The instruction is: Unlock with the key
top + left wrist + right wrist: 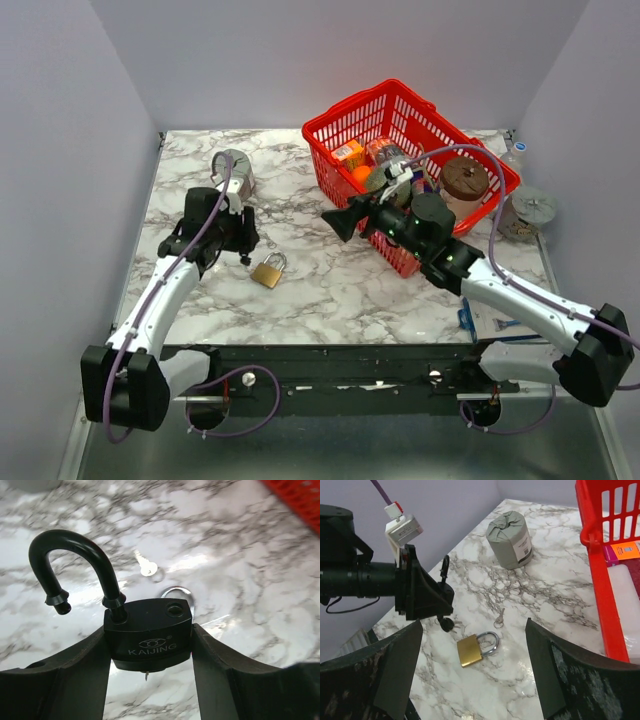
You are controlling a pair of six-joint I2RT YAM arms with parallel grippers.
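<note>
Black KAIJING padlock (149, 627), its shackle sprung open, sits clamped in the left pincer (244, 236). The key (445, 624) pokes from its underside, black head down. The right pincer (333, 223) hovers spread wide and empty, near the brass padlock (476, 648) lying on the counter (340, 290).

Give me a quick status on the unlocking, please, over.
Left tool shut on black padlock, shackle open. Key apparently in its underside, black head showing. Right tool open, empty. Brass padlock on table, apart.
</note>
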